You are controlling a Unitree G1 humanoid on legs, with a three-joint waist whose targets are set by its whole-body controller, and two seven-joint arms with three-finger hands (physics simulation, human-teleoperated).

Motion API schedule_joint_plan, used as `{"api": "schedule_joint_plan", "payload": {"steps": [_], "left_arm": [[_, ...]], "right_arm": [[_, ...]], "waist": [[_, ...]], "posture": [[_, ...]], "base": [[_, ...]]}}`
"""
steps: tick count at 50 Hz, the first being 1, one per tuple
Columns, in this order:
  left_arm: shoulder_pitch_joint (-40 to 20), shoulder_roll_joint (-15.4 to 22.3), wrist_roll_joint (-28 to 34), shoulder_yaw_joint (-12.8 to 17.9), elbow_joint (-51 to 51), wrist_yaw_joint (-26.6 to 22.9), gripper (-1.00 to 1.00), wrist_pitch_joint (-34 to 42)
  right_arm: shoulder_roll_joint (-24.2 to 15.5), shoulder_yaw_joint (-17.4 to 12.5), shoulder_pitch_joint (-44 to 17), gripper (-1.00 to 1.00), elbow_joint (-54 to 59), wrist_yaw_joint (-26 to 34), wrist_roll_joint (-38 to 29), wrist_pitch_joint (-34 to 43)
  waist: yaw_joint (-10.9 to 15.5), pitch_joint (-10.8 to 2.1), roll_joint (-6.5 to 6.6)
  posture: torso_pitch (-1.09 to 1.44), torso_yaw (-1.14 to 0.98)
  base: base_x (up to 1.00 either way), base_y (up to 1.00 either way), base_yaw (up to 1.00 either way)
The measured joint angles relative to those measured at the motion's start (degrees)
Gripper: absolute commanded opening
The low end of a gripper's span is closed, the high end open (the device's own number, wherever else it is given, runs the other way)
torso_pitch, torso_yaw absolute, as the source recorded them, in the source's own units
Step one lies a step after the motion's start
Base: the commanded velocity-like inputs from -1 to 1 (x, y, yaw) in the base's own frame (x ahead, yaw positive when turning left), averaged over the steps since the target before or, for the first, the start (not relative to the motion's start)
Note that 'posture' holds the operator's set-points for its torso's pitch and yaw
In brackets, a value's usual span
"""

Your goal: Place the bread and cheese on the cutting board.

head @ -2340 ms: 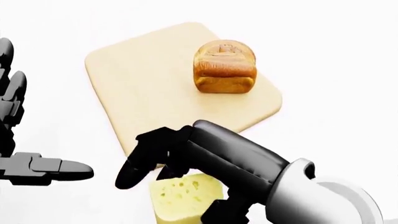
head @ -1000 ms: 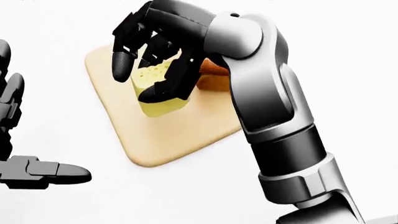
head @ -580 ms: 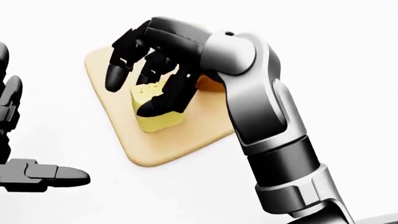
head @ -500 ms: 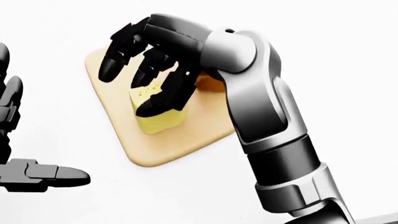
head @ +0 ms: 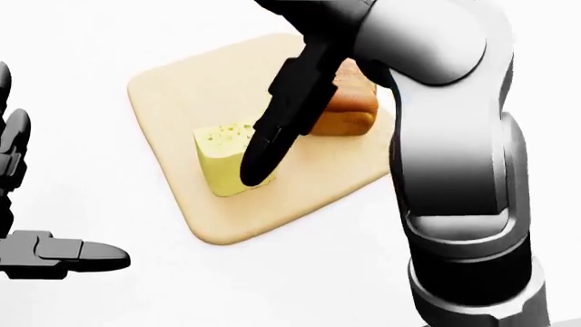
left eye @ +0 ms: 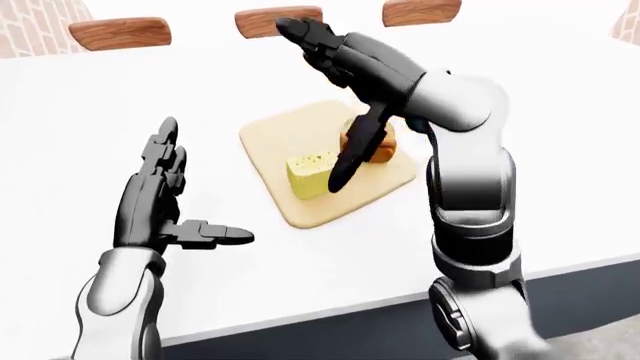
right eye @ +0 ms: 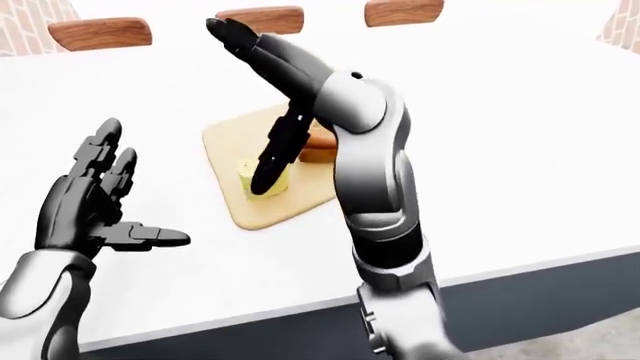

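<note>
A pale wooden cutting board [head: 172,102] lies on the white table. A yellow block of cheese [head: 218,157] with small holes stands on the board, left of a brown bread loaf [head: 349,102], which my arm partly hides. My right hand [left eye: 335,67] is open above the board, fingers spread, its thumb [head: 277,129] hanging down in front of the cheese without holding it. My left hand [left eye: 165,202] is open over the table, left of the board, and empty.
The white table [left eye: 560,127] spreads wide around the board; its near edge [left eye: 330,311] runs along the bottom of the left-eye view. Three wooden chair backs [left eye: 120,34] stand beyond the table's top edge.
My right hand has let go of the cheese, opened wide and lifted up off the board. The cheese stays standing on the board. The left hand has not moved.
</note>
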Motion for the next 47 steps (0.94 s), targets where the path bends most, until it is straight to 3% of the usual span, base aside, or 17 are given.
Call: {"api": "schedule_joint_plan", "payload": {"steps": [7, 12, 29, 37, 43, 47], "left_arm": [[-1.1, 0.7, -0.3, 0.4, -0.7, -0.3, 1.0, 1.4], [-1.4, 1.1, -0.6, 0.5, -1.4, -0.5, 1.0, 2.4], [1.3, 2.9, 0.1, 6.3, -14.8, -4.3, 1.0, 11.9], [2.1, 2.8, 2.0, 7.6, -20.9, -7.0, 1.0, 16.2], [1.3, 3.3, 2.5, 7.9, -20.5, -8.1, 1.0, 17.2], [0.9, 3.9, 2.3, 8.5, -20.7, -8.2, 1.0, 17.4]], "right_arm": [[-2.6, 0.2, 1.2, 1.0, -12.8, 2.3, -2.1, 10.0], [-5.2, -1.5, 2.7, 1.0, -18.6, 3.6, -3.2, 15.0], [-14.0, -6.0, 14.3, 1.0, -40.6, 3.0, -2.5, 31.8], [-11.6, -11.8, 28.5, 1.0, -50.1, -2.5, 2.1, 32.9], [-8.0, -15.6, 32.6, 1.0, -49.8, -2.8, 2.1, 28.7], [-6.2, -16.0, 34.2, 1.0, -49.9, -2.1, 1.2, 26.1]], "waist": [[0.1, 0.19, 0.09], [0.0, 0.24, -0.09], [0.2, 0.48, -0.2], [0.2, 0.17, -0.58], [0.2, 0.09, -0.35], [0.1, -0.08, -0.23]], "posture": [[0.0, 0.0], [0.0, 0.0], [0.0, 0.0], [0.0, 0.0], [0.0, 0.0], [0.0, 0.0]], "base": [[0.0, 0.0, 0.0], [0.0, 0.0, 0.0], [0.0, 0.0, 0.0], [0.0, 0.0, 0.0], [0.0, 0.0, 0.0], [0.0, 0.0, 0.0]]}}
